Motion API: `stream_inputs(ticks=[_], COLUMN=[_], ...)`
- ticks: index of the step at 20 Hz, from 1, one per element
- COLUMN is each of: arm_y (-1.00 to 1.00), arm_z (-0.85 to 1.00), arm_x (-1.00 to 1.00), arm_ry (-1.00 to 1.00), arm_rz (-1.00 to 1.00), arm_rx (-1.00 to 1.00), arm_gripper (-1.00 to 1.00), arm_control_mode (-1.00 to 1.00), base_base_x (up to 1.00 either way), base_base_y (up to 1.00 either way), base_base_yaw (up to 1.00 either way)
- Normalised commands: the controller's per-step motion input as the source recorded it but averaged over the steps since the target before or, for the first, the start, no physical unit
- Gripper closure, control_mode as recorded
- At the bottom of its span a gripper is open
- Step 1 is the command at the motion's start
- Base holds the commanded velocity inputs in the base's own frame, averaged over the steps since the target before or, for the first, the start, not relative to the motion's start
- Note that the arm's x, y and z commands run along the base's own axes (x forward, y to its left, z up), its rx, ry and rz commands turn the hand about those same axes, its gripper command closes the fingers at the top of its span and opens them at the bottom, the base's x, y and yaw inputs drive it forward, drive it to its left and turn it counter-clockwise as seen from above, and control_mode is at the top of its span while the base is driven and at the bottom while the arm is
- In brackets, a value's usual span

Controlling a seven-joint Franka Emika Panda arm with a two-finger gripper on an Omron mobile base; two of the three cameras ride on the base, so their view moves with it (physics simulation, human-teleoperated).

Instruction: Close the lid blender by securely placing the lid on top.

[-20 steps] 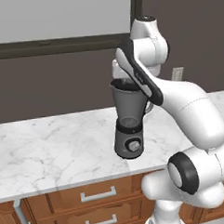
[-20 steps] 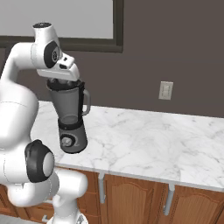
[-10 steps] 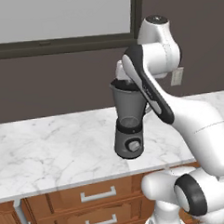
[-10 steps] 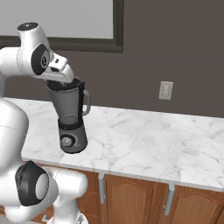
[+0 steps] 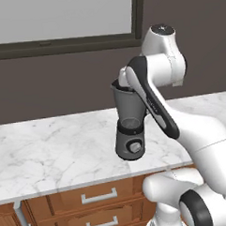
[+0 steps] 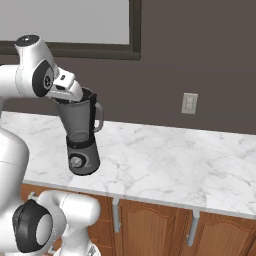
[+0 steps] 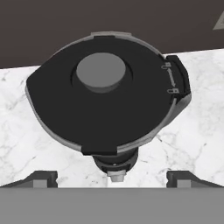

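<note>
Black lid [image 7: 105,105] sits on the blender [image 5: 130,125] jar on the marble worktop [image 6: 165,160]. Claw [image 7: 109,177], fingertips wide apart at six o'clock, grips nothing. Placing seems finished; next, lift clear.

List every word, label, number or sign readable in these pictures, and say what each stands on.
No readable words or numbers anywhere.
Two small padlock signs joined by a double-headed arrow on the lid's tab, over the blender jar's handle: locked and unlocked.
The wall switch plate is blank.
</note>
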Motion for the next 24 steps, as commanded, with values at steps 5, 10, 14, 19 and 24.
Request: stream_inputs(ticks=[5,10,14,19,24], arm_y=[0.00,0.00,0.00,0.02,0.10], arm_z=[0.00,0.14,0.10,-0.02,-0.18], arm_x=[-0.02,-0.12,-0.01,0.11,0.04], arm_ry=[-0.08,-0.19,-0.18,-0.04,0.00], arm_rz=[0.00,0.00,0.00,0.00,0.00], arm_rx=[0.00,0.00,0.00,0.00,0.00], arm_gripper=[-1.00,-1.00,-1.00,-1.00,-1.00], arm_control_mode=[-1.00,-1.00,-1.00,-1.00,-1.00], base_base_x=[0.00,0.00,0.00,0.00,0.00], base_base_y=[0.00,0.00,0.00,0.00,0.00], base_base_yaw=[0.00,0.00,0.00,0.00,0.00])
